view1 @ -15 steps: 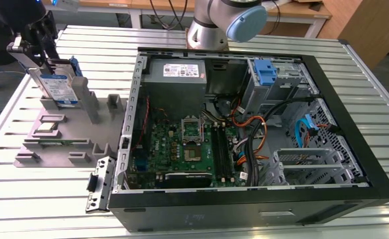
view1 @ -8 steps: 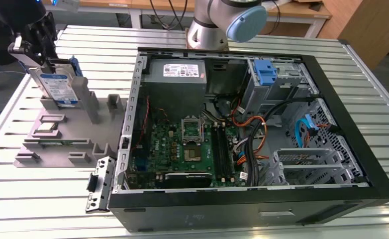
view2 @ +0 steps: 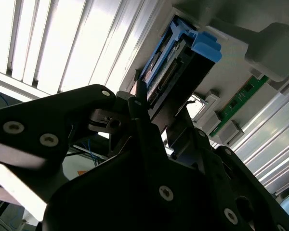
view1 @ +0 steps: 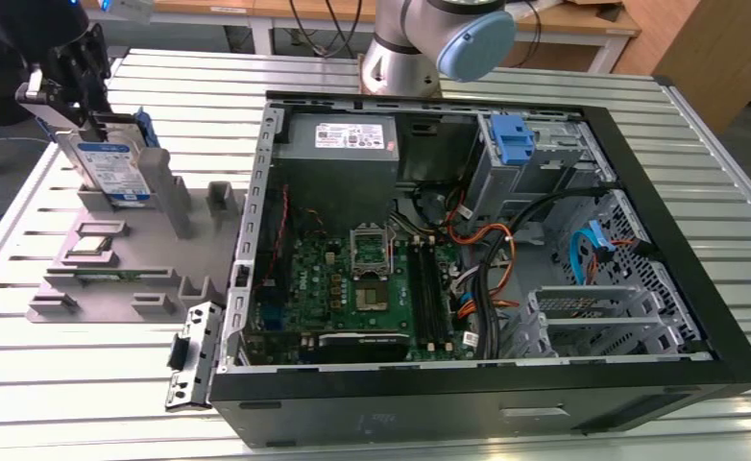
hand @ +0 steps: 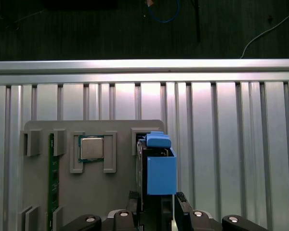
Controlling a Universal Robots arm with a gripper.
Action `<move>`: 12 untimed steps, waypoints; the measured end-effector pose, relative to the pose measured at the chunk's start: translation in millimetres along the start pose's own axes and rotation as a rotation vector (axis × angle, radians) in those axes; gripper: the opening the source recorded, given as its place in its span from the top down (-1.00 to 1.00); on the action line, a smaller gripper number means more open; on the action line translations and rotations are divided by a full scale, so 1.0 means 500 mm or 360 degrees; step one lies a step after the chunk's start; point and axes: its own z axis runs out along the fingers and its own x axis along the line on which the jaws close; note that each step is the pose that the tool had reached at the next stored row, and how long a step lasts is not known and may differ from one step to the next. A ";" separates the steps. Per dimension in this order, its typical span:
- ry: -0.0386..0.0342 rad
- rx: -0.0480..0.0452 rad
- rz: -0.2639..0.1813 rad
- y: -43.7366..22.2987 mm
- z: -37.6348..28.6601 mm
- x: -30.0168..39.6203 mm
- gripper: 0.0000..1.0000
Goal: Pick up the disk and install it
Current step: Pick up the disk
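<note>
Tool (view1: 84,117) grips disk (view1: 117,175) at top edge; upright in grey fixture (view1: 157,252), PC case (view1: 414,415) just beside.

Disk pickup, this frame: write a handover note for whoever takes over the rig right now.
Gripper: at the top edge of the disk; whether it grips cannot be told.
Disk: upright at the grey fixture on the exterior view's left, outside the computer case.
Done: approach to the disk.
Left: the disk is not yet installed in the case.

Disk (view1: 113,173) stands on holder (view1: 133,277) (case (view1: 478,403) to the exterior view's right).
</note>
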 end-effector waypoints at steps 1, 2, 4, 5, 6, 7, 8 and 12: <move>0.0000 0.0000 0.0000 0.000 0.000 0.000 0.15; 0.0000 0.0000 0.0000 0.000 0.000 0.000 0.15; 0.0000 0.0000 0.0000 0.000 0.000 0.000 0.15; 0.0000 0.0000 0.0000 0.000 0.000 0.000 0.13; 0.0000 0.0000 0.0000 0.000 0.000 0.000 0.13; 0.0000 0.0000 0.0000 0.000 0.000 0.000 0.13; 0.0000 0.0000 0.0000 0.000 0.000 0.000 0.00; 0.0000 0.0000 0.0000 0.000 0.001 0.000 0.00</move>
